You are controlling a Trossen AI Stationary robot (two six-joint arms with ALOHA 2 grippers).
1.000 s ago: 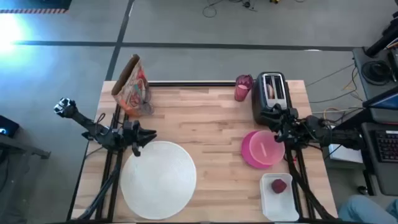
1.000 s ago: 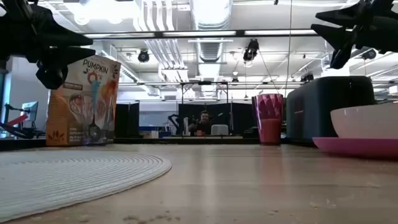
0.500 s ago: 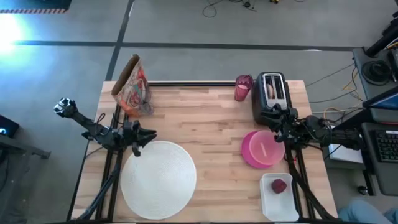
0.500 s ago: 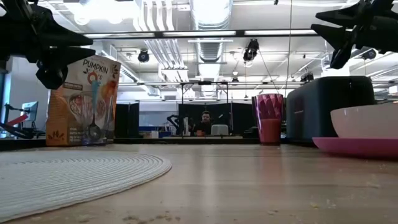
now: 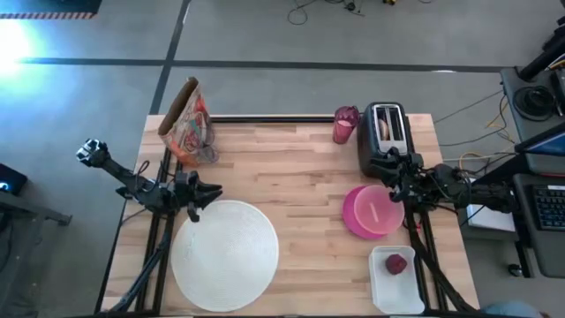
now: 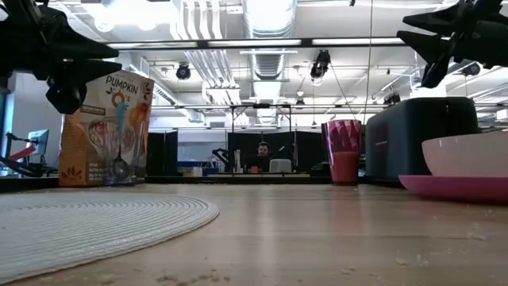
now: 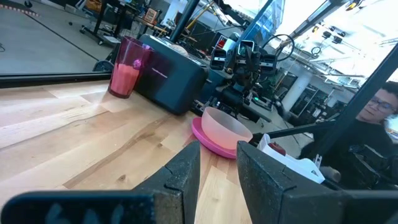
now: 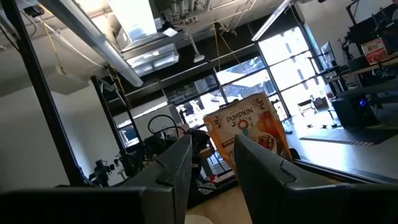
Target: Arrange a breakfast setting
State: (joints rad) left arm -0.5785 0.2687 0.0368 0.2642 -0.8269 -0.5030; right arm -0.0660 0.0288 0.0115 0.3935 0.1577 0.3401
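The round white placemat (image 5: 225,256) lies at the table's near left. The peach bowl (image 5: 375,208) sits in the magenta plate (image 5: 351,217) at the right; both also show in the left wrist view (image 7: 225,126). The pink cup (image 5: 344,124) stands at the far edge beside the black toaster (image 5: 382,141), which has a bagel (image 5: 385,128) in its slot. The red fruit (image 5: 396,263) lies in a white tray (image 5: 381,284). The spoon is in front of the bag at the far left. My left gripper (image 5: 214,188) hovers over the placemat's far edge, slightly open and empty. My right gripper (image 5: 390,179) hovers by the bowl's far right, slightly open and empty.
A colourful crinkled bag (image 5: 188,124) stands at the far left corner. Bare wood (image 5: 291,177) lies between the placemat and the plate. A person sits in the room beyond the table (image 6: 263,156); another shows at the left wrist view's edge (image 7: 376,106).
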